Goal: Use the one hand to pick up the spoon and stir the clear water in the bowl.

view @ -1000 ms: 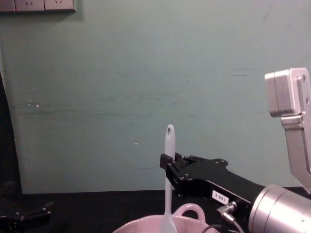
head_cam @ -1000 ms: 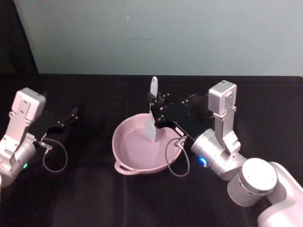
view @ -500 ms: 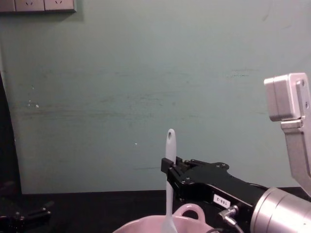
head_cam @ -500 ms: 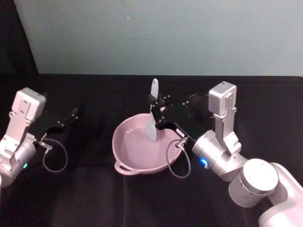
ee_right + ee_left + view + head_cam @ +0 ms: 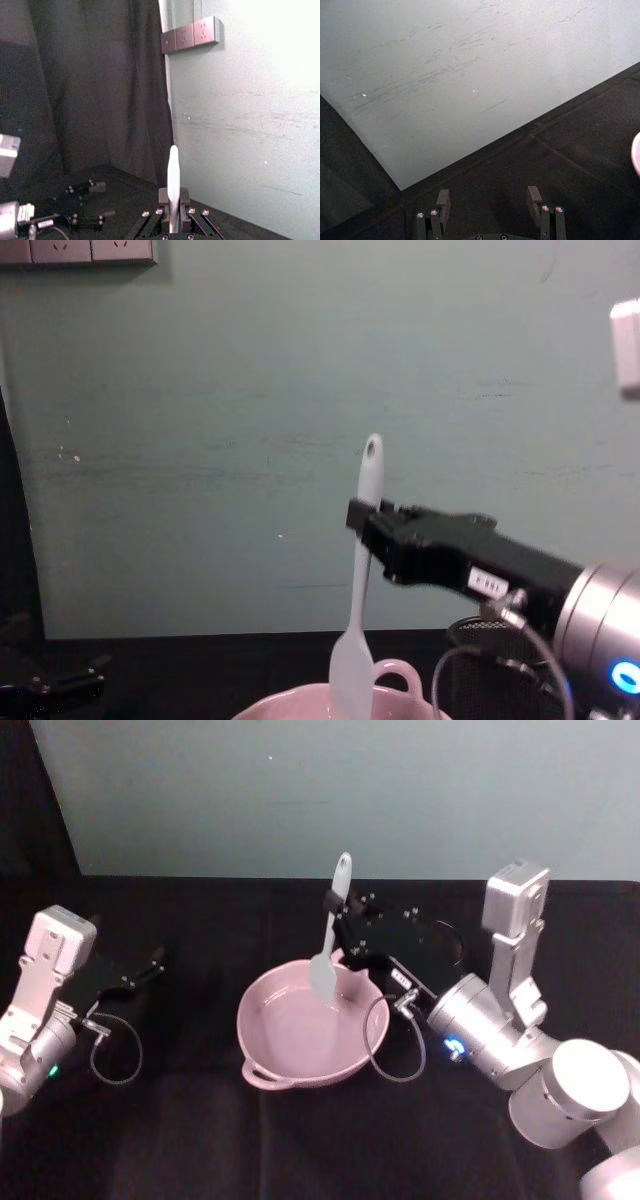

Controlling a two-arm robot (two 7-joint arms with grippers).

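R gripper clamped on spoon mid-handle; spoon held near upright, head over bowl at approx 12 o'clock, seemingly above water. Spoon being lifted up out of bowl. L gripper parked at 9 o'clock, jaws apart, nothing held

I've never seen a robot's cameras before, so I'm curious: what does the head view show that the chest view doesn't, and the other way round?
Head view: the pink bowl from above, with its whole rim, its inside and its near loop handle.
Chest view: wall sockets high on the green wall.
Both: the right end effector shut on the white spoon, held nearly upright over the bowl, and the left end effector parked at the left.
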